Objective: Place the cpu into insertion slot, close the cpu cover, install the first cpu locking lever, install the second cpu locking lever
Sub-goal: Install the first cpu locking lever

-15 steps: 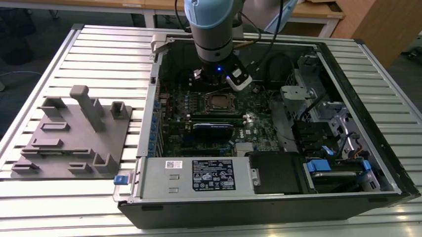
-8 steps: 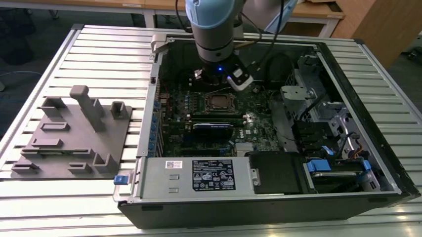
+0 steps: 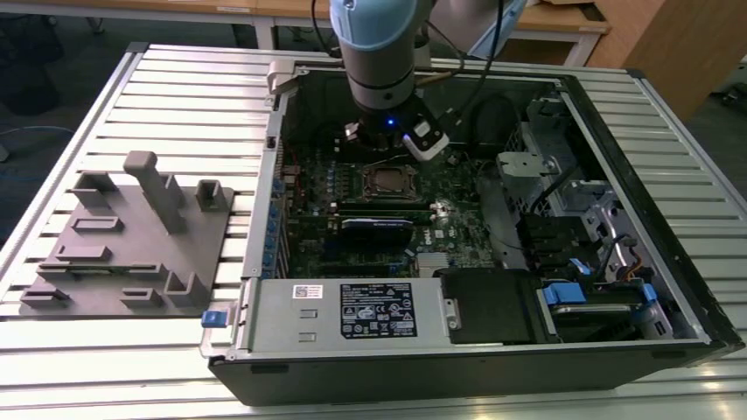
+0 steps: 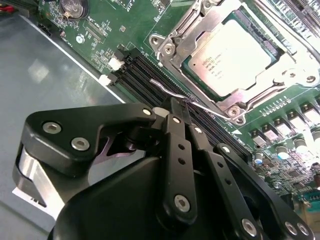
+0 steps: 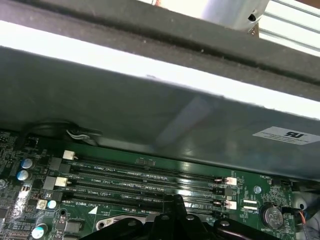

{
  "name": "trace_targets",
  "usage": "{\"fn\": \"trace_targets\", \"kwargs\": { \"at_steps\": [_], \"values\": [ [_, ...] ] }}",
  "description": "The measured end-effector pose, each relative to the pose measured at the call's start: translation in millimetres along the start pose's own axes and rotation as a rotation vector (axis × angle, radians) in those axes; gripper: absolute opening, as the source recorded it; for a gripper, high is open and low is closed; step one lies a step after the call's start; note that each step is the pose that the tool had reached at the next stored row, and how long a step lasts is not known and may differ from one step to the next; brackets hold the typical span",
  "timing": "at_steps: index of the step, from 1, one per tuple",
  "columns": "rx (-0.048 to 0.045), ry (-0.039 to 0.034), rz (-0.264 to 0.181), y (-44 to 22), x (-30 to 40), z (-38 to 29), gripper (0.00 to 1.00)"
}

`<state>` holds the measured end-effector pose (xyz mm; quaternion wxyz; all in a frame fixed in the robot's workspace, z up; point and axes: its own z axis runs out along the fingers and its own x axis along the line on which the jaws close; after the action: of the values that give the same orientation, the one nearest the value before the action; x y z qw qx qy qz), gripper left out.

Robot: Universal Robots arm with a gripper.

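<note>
- Exterior view: claw (image 3: 394, 144) hovers inside the computer case (image 3: 467, 381), just beside the insertion slot (image 3: 386, 181).
- Second wrist view: clenched claw (image 4: 179, 107) meets the thin locking lever (image 4: 167, 90); cpu (image 4: 232, 57) lies seated under the cpu cover (image 4: 280, 65). A square, steady press likely stops the wire slipping.
- First wrist view: claw (image 5: 175, 202) above memory slots (image 5: 145, 182).

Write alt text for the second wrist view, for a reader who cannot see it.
The black pincer, jaws together, has its tip at a thin silver locking lever beside the memory slots. Just beyond, the cpu lies with the cpu cover flat around it on the green motherboard.
</note>
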<state>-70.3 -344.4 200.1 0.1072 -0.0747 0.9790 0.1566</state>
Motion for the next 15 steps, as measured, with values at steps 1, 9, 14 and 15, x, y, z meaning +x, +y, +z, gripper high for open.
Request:
{"fn": "trace_targets", "kwargs": {
  "at_steps": [1,9,14,15],
  "values": [
    [-0.0003,0.0003,-0.001,0.2,-0.1,-0.6,0.10],
    [-0.0035,0.0038,-0.013,2.1,-1.7,-6.6,0.10],
    [-0.0045,0.0048,-0.016,2.6,-1.2,-8.0,0.10],
    [-0.0045,0.0049,-0.017,2.8,0.0,-8.2,0.10]
  ]
}}
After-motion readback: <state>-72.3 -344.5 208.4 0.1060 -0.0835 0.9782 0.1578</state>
